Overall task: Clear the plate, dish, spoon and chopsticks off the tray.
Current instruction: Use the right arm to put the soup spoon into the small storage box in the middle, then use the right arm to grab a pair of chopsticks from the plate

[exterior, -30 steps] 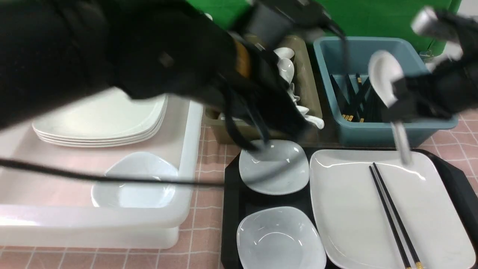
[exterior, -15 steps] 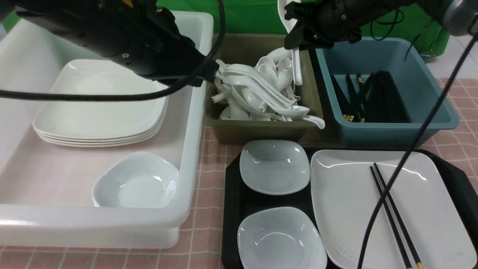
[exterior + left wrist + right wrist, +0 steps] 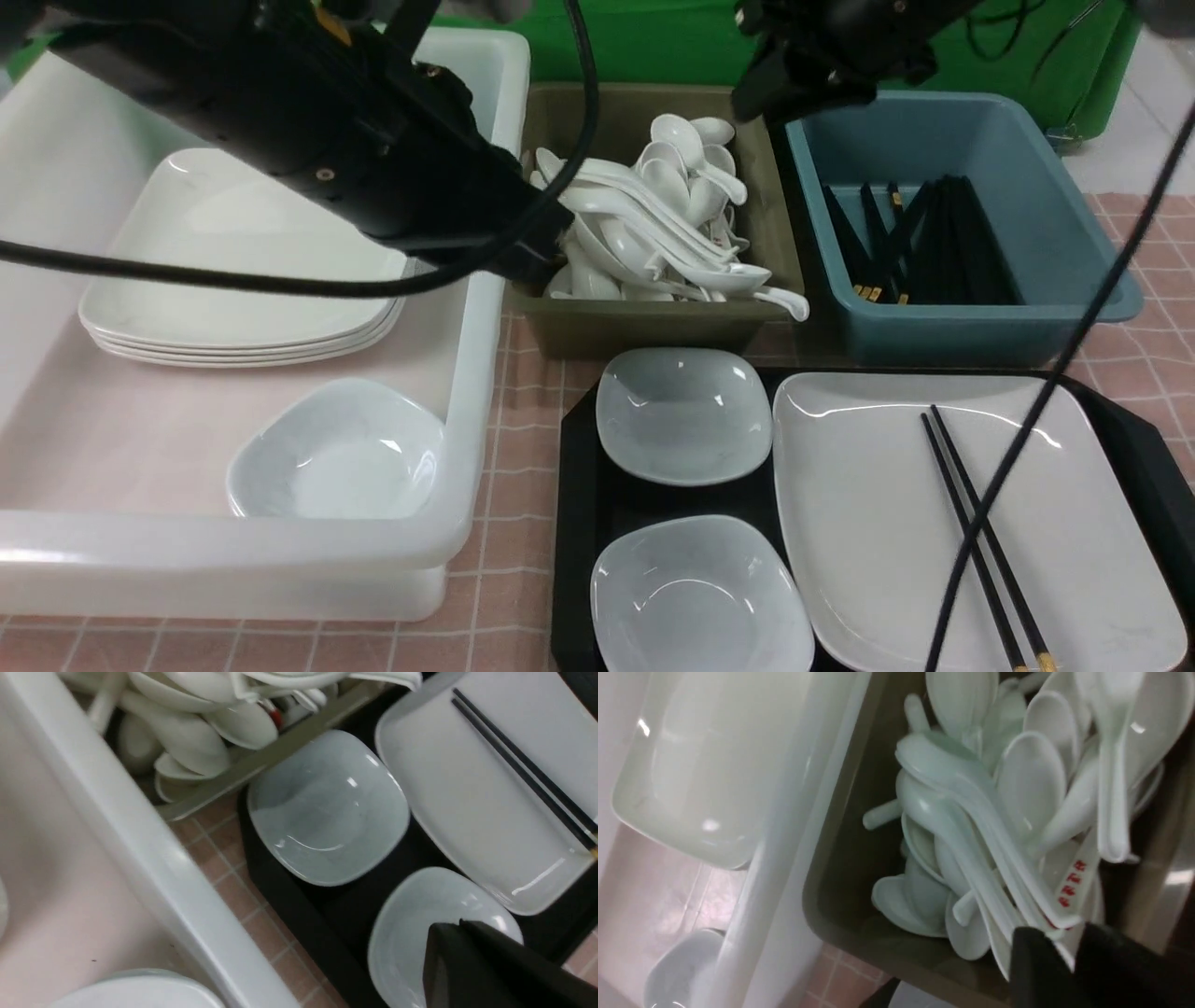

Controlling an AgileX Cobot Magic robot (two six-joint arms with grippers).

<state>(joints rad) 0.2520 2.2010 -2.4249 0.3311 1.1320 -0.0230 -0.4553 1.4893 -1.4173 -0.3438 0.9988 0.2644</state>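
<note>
Front: glossy white soup spoon point(image 3: 680, 140), gripped before, now loose in olive plastic bin point(image 3: 653, 329); black gold-tipped chopsticks point(image 3: 1017, 597) still on lg white rounded-square plate point(image 3: 868, 523), nr black plastic tray point(image 3: 577, 523)'s R edge.

L wrist: L fingers point(image 3: 460, 924) shut, empty.

R wrist: R fingers point(image 3: 1057, 935) slightly apart, empty.

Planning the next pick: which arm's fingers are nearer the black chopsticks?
Right, probably: its fingers hover beyond the chopsticks; the left's are farther leftward.
</note>
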